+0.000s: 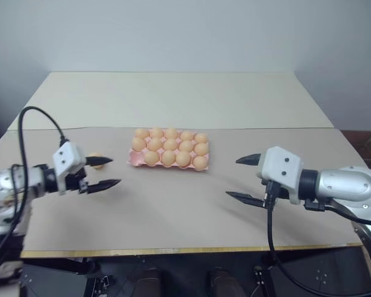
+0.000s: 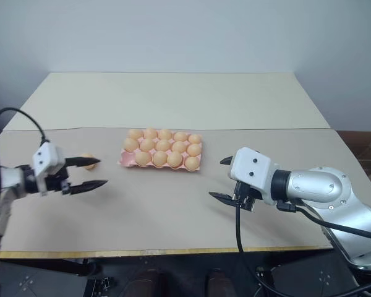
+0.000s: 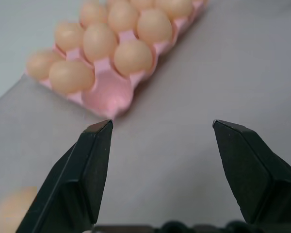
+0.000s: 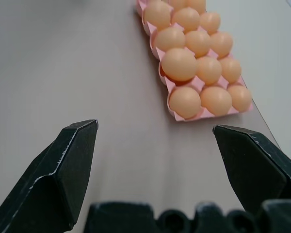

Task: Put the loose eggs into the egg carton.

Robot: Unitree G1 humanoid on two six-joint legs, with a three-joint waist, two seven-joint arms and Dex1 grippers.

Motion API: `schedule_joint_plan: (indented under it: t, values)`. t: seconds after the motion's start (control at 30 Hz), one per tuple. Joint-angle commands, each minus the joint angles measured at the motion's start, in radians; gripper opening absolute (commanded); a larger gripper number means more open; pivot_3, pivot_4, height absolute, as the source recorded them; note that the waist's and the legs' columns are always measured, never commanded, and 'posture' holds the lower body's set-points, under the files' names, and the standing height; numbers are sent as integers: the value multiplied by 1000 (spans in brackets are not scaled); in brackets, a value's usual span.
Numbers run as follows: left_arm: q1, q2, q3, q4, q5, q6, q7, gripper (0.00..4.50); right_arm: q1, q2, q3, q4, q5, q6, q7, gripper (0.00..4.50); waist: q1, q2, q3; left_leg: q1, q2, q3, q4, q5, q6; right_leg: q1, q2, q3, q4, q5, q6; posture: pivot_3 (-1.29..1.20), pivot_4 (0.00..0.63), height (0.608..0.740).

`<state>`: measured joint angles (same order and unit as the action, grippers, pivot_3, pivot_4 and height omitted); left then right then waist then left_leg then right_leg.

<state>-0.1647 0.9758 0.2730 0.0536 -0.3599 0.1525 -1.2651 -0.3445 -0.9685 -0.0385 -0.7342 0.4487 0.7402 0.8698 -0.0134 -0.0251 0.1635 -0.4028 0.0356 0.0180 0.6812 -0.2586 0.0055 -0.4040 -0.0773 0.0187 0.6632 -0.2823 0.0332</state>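
Note:
The pink egg carton (image 1: pixel 133 159) lies mid-table, holding several pale orange eggs. Its front-left corner cup (image 3: pixel 109 94) is empty. One loose egg (image 1: pixel 96 160) rests on the table left of the carton, just behind the upper finger of my left gripper (image 1: pixel 114 172). That gripper is open with nothing between its fingers, and in the left wrist view the egg (image 3: pixel 9 211) lies outside them, beside one finger. My right gripper (image 1: pixel 232 177) hovers right of the carton, open and empty, pointing toward it.
The tan tabletop (image 1: pixel 173 210) ends in a wooden front edge (image 1: pixel 185 250) near me. A paler board (image 1: pixel 173 99) stretches behind the carton to the wall. Black cables (image 1: pixel 25 136) loop off both arms.

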Motion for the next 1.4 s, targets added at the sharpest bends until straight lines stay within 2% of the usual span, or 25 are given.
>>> schedule_joint_plan:
  t: [0.03,0.23,0.43,0.5,0.67,0.8,1.03,1.4]
  values:
    - [159,76,189,-126,-24,35,-37,3590,-33,-8,-36,-4,41,-50,48,4426,1,0,0,0,0,0,0,0,0,0,0,0,0,0,0,0,150,740]
    - [345,67,427,-255,-42,127,9,3590,-62,-11,-19,39,45,-86,97,4426,7,0,0,1,0,0,-1,0,0,1,-1,-1,-1,0,0,0,150,740]
    - [397,24,489,-358,-83,233,77,3590,-86,-8,10,74,30,-112,123,4426,4,0,0,2,0,1,-1,0,0,1,0,0,0,0,0,0,150,740]
    - [336,-1,447,-359,-69,287,195,3590,-96,-5,23,81,24,-115,121,4426,5,0,0,2,0,1,-1,0,0,1,0,0,0,0,0,0,150,740]
    - [90,-77,221,-292,74,372,515,3590,-109,1,38,76,23,-99,105,4426,18,0,0,4,-1,-1,0,0,0,4,0,0,0,0,0,0,150,740]
    - [-129,-188,84,-159,146,444,710,3590,-96,-10,45,56,4,-85,82,4426,20,-1,0,1,-1,-1,-1,0,0,1,0,0,0,0,0,0,150,740]
    - [-317,-303,-23,84,202,403,815,3590,-59,-27,14,8,11,-40,47,4426,19,-1,0,-2,-2,-1,0,0,0,-2,0,0,1,0,0,0,150,740]
    - [-369,-357,-108,316,256,269,824,3590,-19,-39,-26,-38,18,2,2,4426,20,-1,0,-2,-2,-1,1,0,0,-1,0,-1,1,0,0,0,150,740]
